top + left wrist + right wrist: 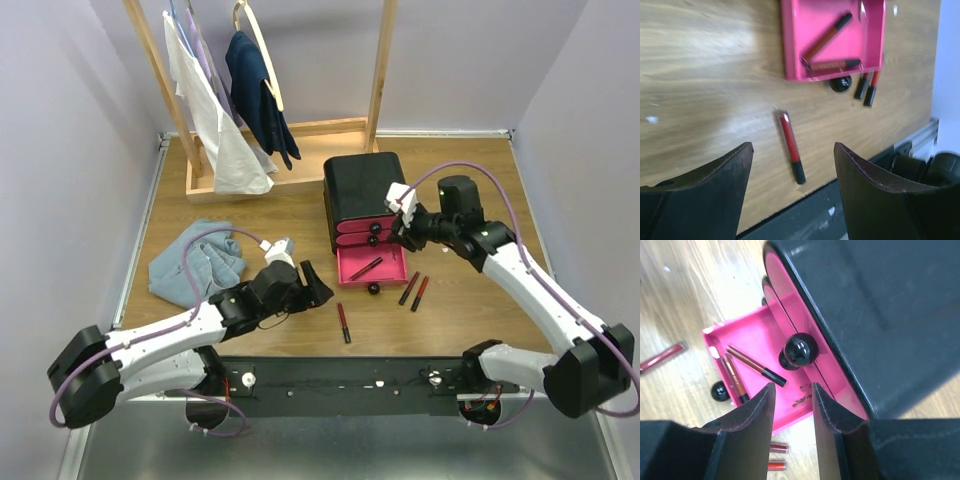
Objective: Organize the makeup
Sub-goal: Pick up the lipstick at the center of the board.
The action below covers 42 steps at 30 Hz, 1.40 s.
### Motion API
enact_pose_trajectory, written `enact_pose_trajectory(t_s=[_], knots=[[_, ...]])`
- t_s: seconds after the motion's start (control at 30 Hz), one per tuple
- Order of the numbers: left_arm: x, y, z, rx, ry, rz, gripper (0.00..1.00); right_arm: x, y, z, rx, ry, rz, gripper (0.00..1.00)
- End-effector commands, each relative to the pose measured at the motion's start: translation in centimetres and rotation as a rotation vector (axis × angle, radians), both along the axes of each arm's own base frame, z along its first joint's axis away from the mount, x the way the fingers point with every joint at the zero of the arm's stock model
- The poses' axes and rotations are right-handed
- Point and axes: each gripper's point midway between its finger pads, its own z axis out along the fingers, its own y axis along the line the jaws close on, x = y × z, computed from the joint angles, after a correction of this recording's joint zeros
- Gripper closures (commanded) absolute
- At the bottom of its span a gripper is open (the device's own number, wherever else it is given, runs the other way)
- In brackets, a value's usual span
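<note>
The black box [360, 190] has its lowest pink drawer [345, 268] pulled out. Two slim lip tubes [827, 36] [832, 64] lie in that drawer. One more lip tube [343, 322] lies alone on the table, and two others [408, 288] [420, 293] lie side by side right of the drawer. My left gripper [792, 145] hovers open above the lone tube [791, 147], touching nothing. My right gripper [792, 390] is open just in front of the middle drawer's round black knob [800, 350], with nothing between its fingers [752, 415].
A light blue cloth [195, 262] lies crumpled at the left. A wooden rack [265, 175] with hanging clothes stands at the back. The pulled-out drawer's own knob [374, 289] points toward the table's near edge, where a dark rail [350, 375] runs.
</note>
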Motion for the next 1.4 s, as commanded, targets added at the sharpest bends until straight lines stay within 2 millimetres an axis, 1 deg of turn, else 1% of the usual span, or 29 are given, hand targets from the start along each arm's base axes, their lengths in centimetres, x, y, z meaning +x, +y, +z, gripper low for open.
enact_pose_trajectory(t_s=[0.0,0.03,0.07,0.1,0.13,0.17,0.2,0.23,0.27,0.33,0.37,0.43,0.47,0.5,0.53,0.57,0.6,0.63,0.67,0.73,0.77,0.8,0.87,0.93,0.97,1.07,1.13,1.27,1.37], knots=[[-0.9,-3.1,0.9,0.002,0.024,-0.047,0.29,-2.2,-1.1,0.7,0.084,0.071,-0.054,0.57],[-1.8,-3.8,0.5,0.019,0.035,-0.068,0.30,-2.1,-1.8,0.6,0.100,0.068,-0.088,0.57],[-2.2,-4.1,-0.5,0.056,0.059,-0.068,0.31,-2.1,-2.1,0.7,0.116,0.074,-0.119,0.56],[-2.7,-4.6,-0.6,0.064,0.085,-0.060,0.37,-2.2,-2.4,0.6,0.144,0.104,-0.162,0.56],[-2.7,-4.6,-1.0,0.092,0.092,-0.033,0.41,-1.8,-3.1,0.9,0.163,0.096,-0.206,0.56],[-3.6,-4.8,-2.3,0.144,0.117,-0.039,0.45,-1.9,-3.6,0.9,0.182,0.099,-0.241,0.53],[-4.0,-4.3,-2.7,0.198,0.148,-0.014,0.48,-1.8,-4.0,1.0,0.219,0.130,-0.304,0.51],[-3.9,-4.2,-2.9,0.216,0.157,0.026,0.48,-1.3,-4.7,1.3,0.237,0.127,-0.359,0.50],[-4.6,-4.4,-3.7,0.256,0.164,0.028,0.48,-1.2,-5.2,1.3,0.252,0.136,-0.392,0.49],[-4.8,-4.5,-3.6,0.277,0.180,0.078,0.48,-1.1,-5.9,1.3,0.294,0.163,-0.458,0.47],[-4.5,-4.1,-4.2,0.318,0.178,0.111,0.48,-1.0,-6.2,1.4,0.309,0.168,-0.478,0.46],[-4.7,-4.0,-4.1,0.374,0.188,0.142,0.47,-0.8,-6.8,1.3,0.343,0.187,-0.529,0.45],[-4.4,-3.6,-5.0,0.423,0.193,0.183,0.46,-0.8,-7.0,1.4,0.351,0.190,-0.542,0.45],[-4.4,-3.5,-4.8,0.462,0.200,0.199,0.45,-0.8,-7.1,1.3,0.363,0.201,-0.556,0.45],[-4.4,-3.3,-5.1,0.494,0.208,0.211,0.44,-0.8,-7.4,1.2,0.369,0.200,-0.570,0.45],[-4.4,-3.2,-6.1,0.543,0.217,0.220,0.44,-0.8,-7.6,1.2,0.373,0.202,-0.580,0.44],[-4.3,-3.8,-5.8,0.550,0.221,0.218,0.43,-0.9,-7.8,1.1,0.377,0.203,-0.588,0.44],[-4.3,-4.0,-6.1,0.563,0.225,0.216,0.44,-0.9,-8.1,1.0,0.382,0.199,-0.601,0.44],[-4.3,-4.2,-6.7,0.581,0.230,0.213,0.44,-1.0,-8.2,0.9,0.384,0.199,-0.606,0.44],[-4.1,-4.8,-6.6,0.586,0.233,0.218,0.47,-1.2,-8.4,0.6,0.384,0.202,-0.616,0.44],[-4.0,-4.8,-7.1,0.613,0.236,0.222,0.48,-1.3,-8.6,0.4,0.383,0.202,-0.622,0.44],[-4.0,-4.8,-6.9,0.628,0.240,0.225,0.51,-1.3,-8.6,0.3,0.384,0.203,-0.625,0.44],[-4.1,-4.7,-7.5,0.665,0.245,0.227,0.53,-1.4,-8.7,0.4,0.390,0.202,-0.626,0.44],[-4.1,-4.8,-7.7,0.672,0.250,0.224,0.58,-1.4,-8.7,0.4,0.396,0.204,-0.629,0.44],[-4.2,-4.9,-8.2,0.681,0.258,0.220,0.59,-1.5,-8.5,0.5,0.399,0.206,-0.623,0.44],[-4.3,-5.7,-8.7,0.673,0.269,0.195,0.61,-1.5,-8.5,0.6,0.404,0.205,-0.621,0.44],[-4.3,-6.0,-8.8,0.675,0.269,0.186,0.65,-1.5,-8.5,0.7,0.407,0.204,-0.621,0.44],[-4.2,-6.0,-8.9,0.694,0.266,0.173,0.69,-1.7,-8.5,0.8,0.410,0.204,-0.619,0.44],[-4.0,-5.9,-8.7,0.717,0.244,0.149,0.79,-1.8,-8.4,1.0,0.414,0.202,-0.616,0.44]])
